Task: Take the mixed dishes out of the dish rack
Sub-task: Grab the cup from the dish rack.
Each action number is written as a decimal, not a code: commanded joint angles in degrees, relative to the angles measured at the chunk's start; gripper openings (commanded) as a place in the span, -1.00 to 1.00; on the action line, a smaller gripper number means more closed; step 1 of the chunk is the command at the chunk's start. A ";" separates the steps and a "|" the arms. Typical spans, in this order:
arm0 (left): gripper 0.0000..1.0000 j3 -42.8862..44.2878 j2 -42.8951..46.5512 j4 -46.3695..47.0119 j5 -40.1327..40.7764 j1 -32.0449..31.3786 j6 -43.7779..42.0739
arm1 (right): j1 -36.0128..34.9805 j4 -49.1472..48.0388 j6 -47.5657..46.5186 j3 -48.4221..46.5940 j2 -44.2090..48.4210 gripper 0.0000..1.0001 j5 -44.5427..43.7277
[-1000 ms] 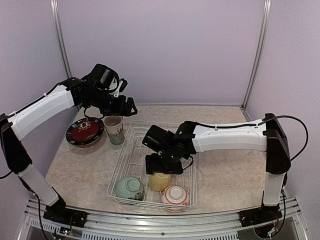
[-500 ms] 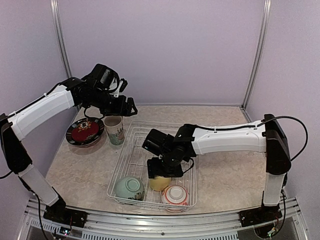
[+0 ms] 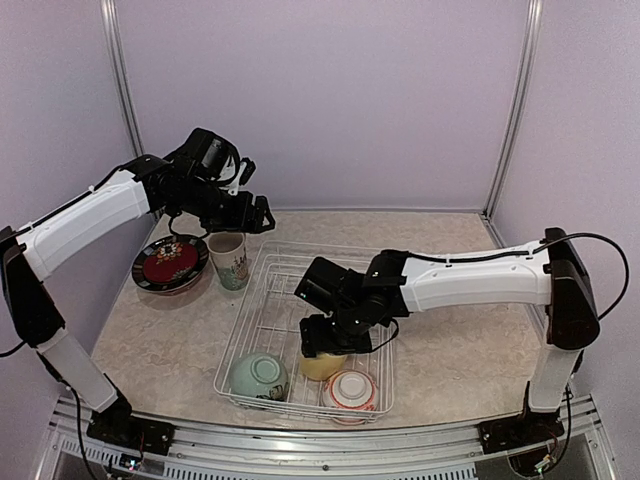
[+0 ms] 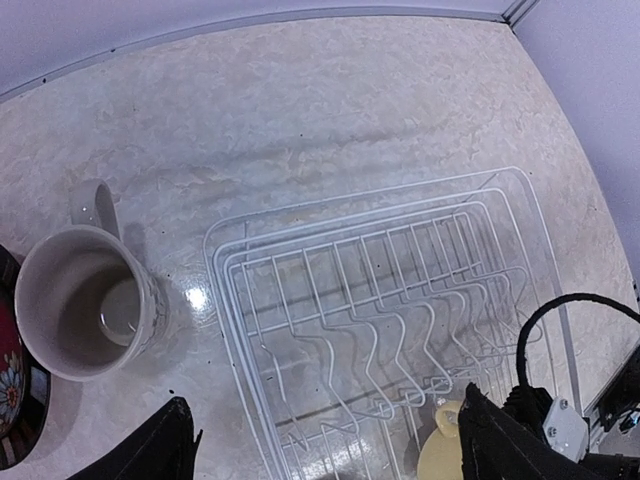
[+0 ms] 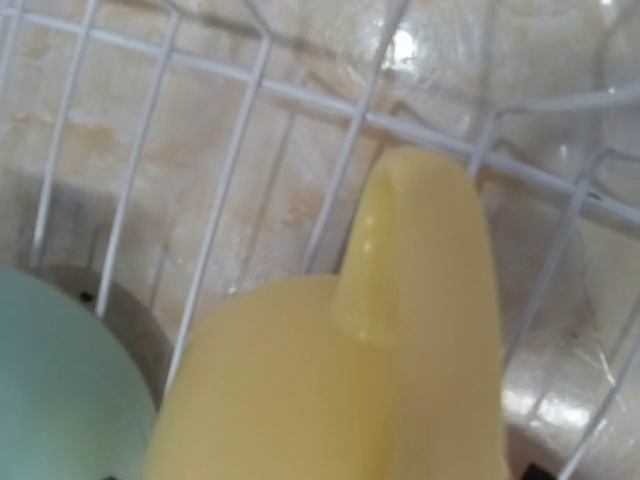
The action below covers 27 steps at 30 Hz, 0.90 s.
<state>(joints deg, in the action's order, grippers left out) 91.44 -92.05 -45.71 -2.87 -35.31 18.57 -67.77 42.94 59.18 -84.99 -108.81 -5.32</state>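
Lower centre: right gripper (image 3: 326, 345) low over the yellow cup (image 3: 322, 367) at the dish rack's (image 3: 265, 310) crowded near edge; its grip cannot be told. Upper left: left gripper (image 3: 257, 215), fingers spread, empty, above the mug (image 3: 230, 258).

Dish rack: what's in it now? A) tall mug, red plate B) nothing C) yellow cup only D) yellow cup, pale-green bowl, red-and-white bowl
D: top view shows the yellow cup, pale-green bowl and red-and-white bowl inside the dish rack; the mug and red plate stand outside it.
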 commanded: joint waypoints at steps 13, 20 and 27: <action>0.73 1.22 0.16 -0.56 0.62 -0.47 -0.85 | 0.82 -9.58 -6.97 4.61 11.80 -1.00 -0.39; 0.73 1.14 0.47 -0.25 0.61 -0.46 -0.82 | 4.31 -21.18 -6.91 11.21 17.77 -1.00 5.20; 0.74 1.00 0.97 -0.07 0.15 -0.40 -0.49 | 8.31 -30.92 -5.47 17.24 22.53 -1.00 11.85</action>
<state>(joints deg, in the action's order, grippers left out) 91.44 -92.05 -45.69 -2.70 -35.38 18.57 -60.90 21.89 53.04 -69.54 -90.04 2.46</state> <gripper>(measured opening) 0.868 0.781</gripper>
